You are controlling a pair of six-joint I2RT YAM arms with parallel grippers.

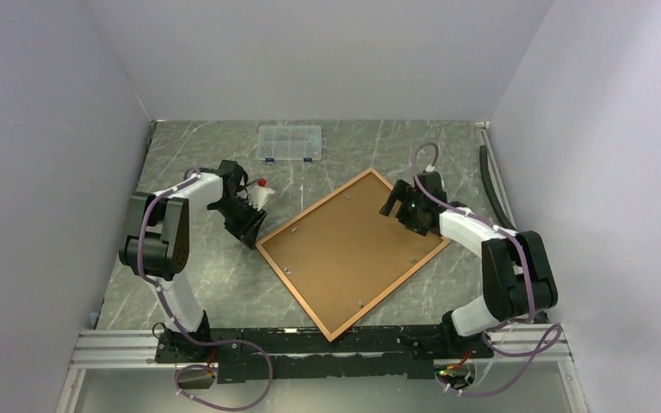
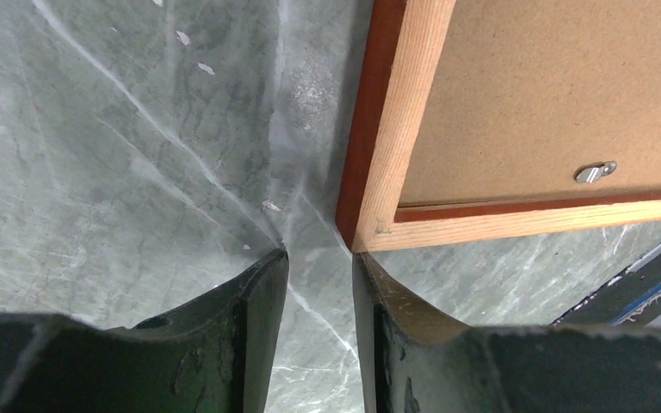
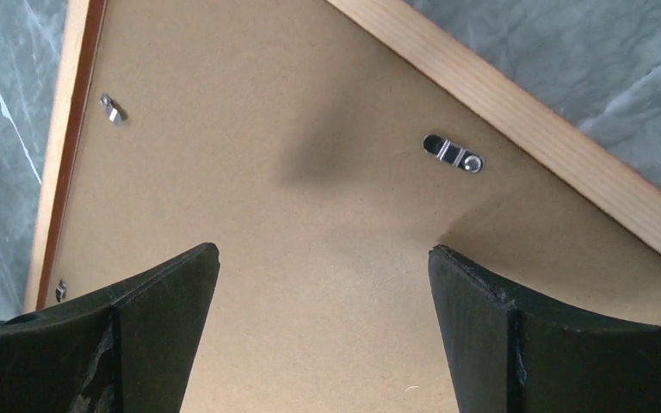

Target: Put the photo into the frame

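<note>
The frame point(image 1: 313, 209) lies face down on the marble table, turned like a diamond, its light wood back up. The brown backing board point(image 1: 353, 249) sits inside it, with small metal tabs point(image 3: 454, 153) along the edges. The photo is not in view. My left gripper point(image 1: 252, 237) is low at the frame's left corner point(image 2: 370, 232); its jaws are a little apart and empty point(image 2: 320, 255), and the right fingertip is almost at the corner. My right gripper point(image 1: 393, 206) hovers over the board point(image 3: 310, 155) near the frame's upper right side point(image 3: 516, 112), wide open and empty point(image 3: 323, 249).
A small clear plastic compartment box point(image 1: 289, 143) stands at the back. A small white object with a red tip point(image 1: 261, 194) is beside my left wrist. A black cable point(image 1: 492, 185) runs along the right wall. Grey walls close in three sides.
</note>
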